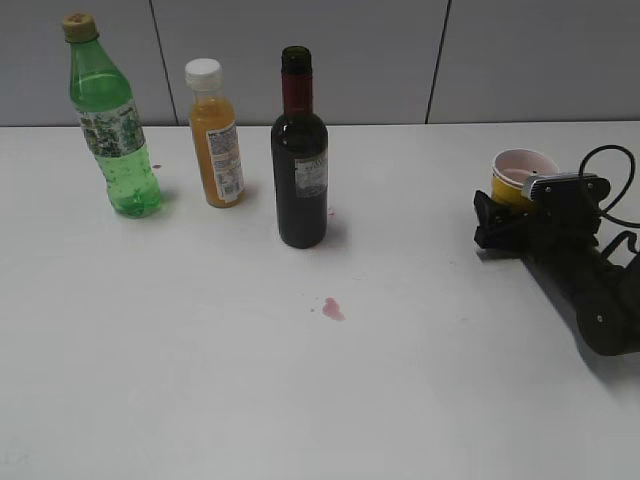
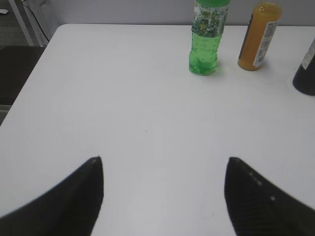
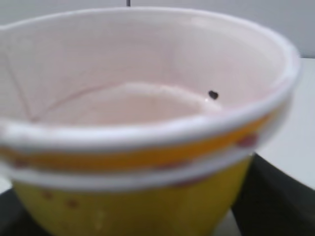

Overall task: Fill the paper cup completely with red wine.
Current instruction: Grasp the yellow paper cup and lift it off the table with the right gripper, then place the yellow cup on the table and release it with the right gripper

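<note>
While labels stay unreadable | left fingers (image 2: 162, 196) spread, empty | right fingers flank paper cup (image 3: 142, 123), unclear.

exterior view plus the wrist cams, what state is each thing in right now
paper cup: upright, empty, pink-stained inside, between the right gripper's jaws
wine bottle: upright, uncapped, dark wine up to the shoulder
orange juice bottle: upright, white cap on
green soda bottle: upright, capped, partly full
table: small pink spill near the middle
left gripper: open, empty
right gripper: open around the cup
</note>
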`<state>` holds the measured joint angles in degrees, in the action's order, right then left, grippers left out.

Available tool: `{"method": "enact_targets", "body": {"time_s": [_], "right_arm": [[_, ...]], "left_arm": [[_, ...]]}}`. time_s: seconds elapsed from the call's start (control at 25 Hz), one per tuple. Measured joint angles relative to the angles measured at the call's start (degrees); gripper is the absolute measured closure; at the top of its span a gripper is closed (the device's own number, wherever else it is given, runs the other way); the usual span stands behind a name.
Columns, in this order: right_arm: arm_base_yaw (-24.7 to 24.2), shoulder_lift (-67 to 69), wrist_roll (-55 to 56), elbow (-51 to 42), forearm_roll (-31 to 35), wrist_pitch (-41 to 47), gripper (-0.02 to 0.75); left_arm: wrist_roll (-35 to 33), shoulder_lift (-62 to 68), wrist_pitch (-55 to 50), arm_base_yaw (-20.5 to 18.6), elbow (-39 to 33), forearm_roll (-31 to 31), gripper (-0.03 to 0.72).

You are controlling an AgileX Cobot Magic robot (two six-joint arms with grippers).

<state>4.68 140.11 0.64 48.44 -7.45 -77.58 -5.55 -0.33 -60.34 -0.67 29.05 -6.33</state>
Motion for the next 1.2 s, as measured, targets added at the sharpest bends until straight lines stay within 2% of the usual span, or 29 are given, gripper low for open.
{"method": "enact_targets", "body": {"time_s": [0.16, 0.36, 0.68, 0.84, 1.0, 1.2], "right_arm": [[0.0, 0.6, 0.0, 0.7, -0.6, -0.8, 0.165], [0.0, 0.7, 0.1, 0.8, -1.3, -0.8, 0.295], [0.0, 0.3, 0.1, 0.5, -1.4, -0.6, 0.302], [0.0, -3.4, -1.8, -2.5, -2.6, 2.6, 0.302], [0.0, -9.4, -2.6, -7.2, -9.9, 7.1, 0.302], [0.0, -17.6, -2.7, -10.7, -26.6, 7.7, 0.302]], "left_arm": [[0.0, 0.0, 0.0, 0.0, 0.0, 0.0, 0.106], [0.0, 0.0, 0.0, 0.0, 0.0, 0.0, 0.106], [0.0, 0.0, 0.0, 0.0, 0.0, 0.0, 0.106], [0.0, 0.0, 0.0, 0.0, 0.0, 0.0, 0.106], [0.0, 0.0, 0.0, 0.0, 0.0, 0.0, 0.106], [0.0, 0.0, 0.0, 0.0, 0.0, 0.0, 0.106]]}}
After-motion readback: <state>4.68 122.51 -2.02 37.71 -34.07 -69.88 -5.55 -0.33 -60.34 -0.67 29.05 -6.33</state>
